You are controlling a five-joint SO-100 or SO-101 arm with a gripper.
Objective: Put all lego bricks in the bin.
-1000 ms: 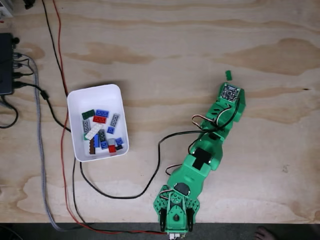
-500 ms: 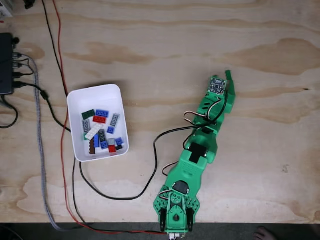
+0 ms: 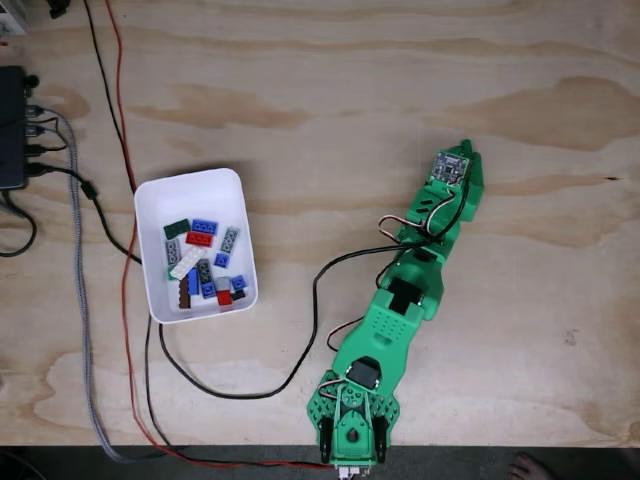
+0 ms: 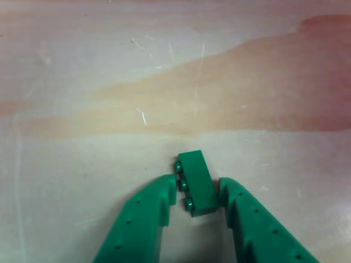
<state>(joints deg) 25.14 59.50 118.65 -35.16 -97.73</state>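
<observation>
Between the green fingers: one last green brick.

On the bare plywood, well right of the bin (image 3: 160,195), the gripper (image 4: 197,205) straddles a green lego brick (image 4: 197,178) lying on its side, studs against the left finger; whether the jaws are clamped I cannot tell. The studded face gives uneven contact, so the brick could twist and squirt forward, or drop during carry.

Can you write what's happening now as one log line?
end effector: closing around green brick | brick: on table | bin: holds other bricks
</observation>
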